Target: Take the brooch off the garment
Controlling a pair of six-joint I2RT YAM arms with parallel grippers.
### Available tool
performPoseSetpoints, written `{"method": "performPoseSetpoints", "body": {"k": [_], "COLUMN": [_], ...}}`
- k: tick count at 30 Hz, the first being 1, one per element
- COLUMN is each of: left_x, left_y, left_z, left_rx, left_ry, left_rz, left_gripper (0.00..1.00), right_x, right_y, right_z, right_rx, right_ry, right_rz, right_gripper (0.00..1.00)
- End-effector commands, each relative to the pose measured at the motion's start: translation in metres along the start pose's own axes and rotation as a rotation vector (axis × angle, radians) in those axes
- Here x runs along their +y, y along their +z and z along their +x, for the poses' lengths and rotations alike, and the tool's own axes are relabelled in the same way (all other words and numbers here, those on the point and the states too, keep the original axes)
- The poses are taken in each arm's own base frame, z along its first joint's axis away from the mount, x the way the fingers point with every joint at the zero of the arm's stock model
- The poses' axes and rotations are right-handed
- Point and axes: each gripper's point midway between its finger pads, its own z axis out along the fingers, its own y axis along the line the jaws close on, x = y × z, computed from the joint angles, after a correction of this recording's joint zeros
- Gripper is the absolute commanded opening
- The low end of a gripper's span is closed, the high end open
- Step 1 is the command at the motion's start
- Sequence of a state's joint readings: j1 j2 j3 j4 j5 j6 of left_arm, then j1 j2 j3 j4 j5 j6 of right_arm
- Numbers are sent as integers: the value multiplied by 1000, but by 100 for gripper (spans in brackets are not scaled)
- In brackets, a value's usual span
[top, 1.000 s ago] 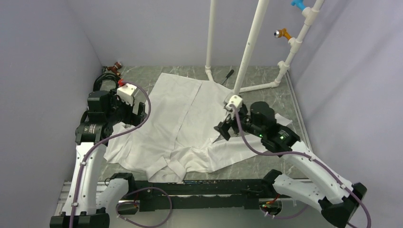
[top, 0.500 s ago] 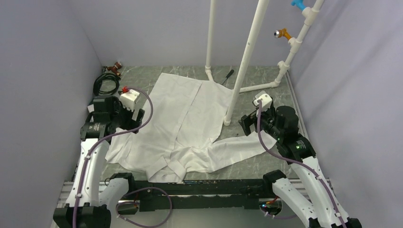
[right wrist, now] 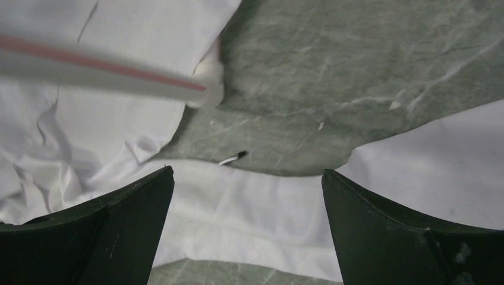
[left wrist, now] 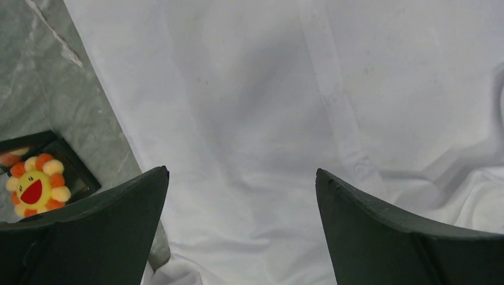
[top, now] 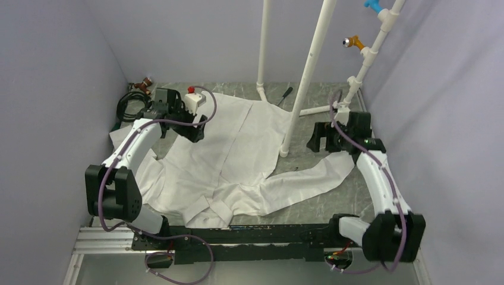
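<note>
top view, far left: black cable coil (top: 129, 105) against the wall, partly behind the left arm. Next over, left gripper (top: 194, 129) hangs above the upper-left part of the garment (top: 238, 160), jaws spread wide with nothing between them. In the left wrist view the brooch (left wrist: 35, 187) is at lower left: off the cloth, lying on a dark flat square (left wrist: 71, 169) on the marble table (left wrist: 35, 77), just beside the shirt's edge. The square is cut off by the frame edge and the gripper's near jaw, so I can't tell what it is. I can't pick out the brooch in the top view. The shirt lies spread out, bunched at lower centre. White pipe stand (top: 309, 71) has its foot at the shirt's right edge; it's blurred in the right wrist view. right gripper (top: 314, 141), centre right, is over bare table between shirt body and sleeve, jaws fully apart and empty. Small white sliver (right wrist: 232, 158) with a dark tip lies on the table, too small to identify.
</note>
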State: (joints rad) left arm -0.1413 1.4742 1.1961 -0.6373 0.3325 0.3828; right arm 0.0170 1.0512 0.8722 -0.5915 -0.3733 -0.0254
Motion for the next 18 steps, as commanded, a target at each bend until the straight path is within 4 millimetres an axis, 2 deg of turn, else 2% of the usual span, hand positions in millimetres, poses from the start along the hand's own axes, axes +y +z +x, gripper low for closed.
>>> {"method": "performPoseSetpoints", "body": {"k": [1,4,10,13,18], "left_x": [-7,-8,-7,1,13], "left_y": [-3,-3,-11,-13,-17], "left_z": [-45,-42,-27,-17,-11], "left_rx": [-132,-137,-119,-111,-101], "left_ry": [-57,-49,-44,-76,-145], "left_rz": [59,57,30,12,12], "left_gripper": [99,100,100,100,99], "right_x": [-18,-25,-39,-39,-33], "right_y": [19,54,131,158,192], "right_z": [-79,-109,-133,-135,-121], "right_rx": [-142,-121,-60,-36,17], "right_ry": [131,191,277,275,277], "right_rz": [-104,-178,-255,-269,-283], "right_gripper": [94,87,79,76,75]}}
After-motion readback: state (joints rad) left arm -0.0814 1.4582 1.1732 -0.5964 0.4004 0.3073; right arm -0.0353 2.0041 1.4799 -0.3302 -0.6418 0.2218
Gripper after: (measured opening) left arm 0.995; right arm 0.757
